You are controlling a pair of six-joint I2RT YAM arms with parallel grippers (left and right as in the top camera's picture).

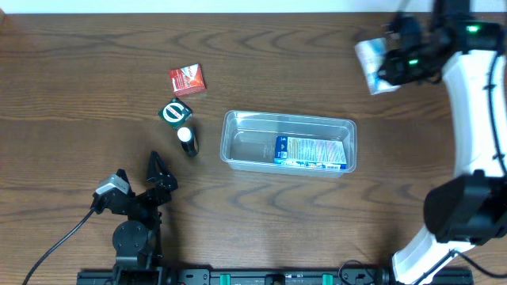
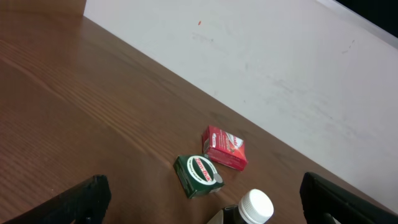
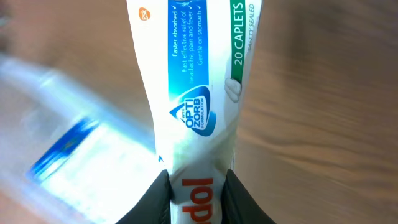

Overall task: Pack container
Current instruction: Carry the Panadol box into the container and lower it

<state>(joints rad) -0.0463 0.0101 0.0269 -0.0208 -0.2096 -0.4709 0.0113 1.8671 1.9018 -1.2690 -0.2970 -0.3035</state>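
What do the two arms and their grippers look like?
The right arm has white tube-like links with black joints and small green lights near the wrist. The left arm is black, with a grey camera block and a black cable. The left gripper and right gripper have black fingers.

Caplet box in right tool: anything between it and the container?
Nothing visible. The right tool holds the caplet box over bare table, beyond the container on its right. One blue pack already lies in the container's right half; the left half is free.
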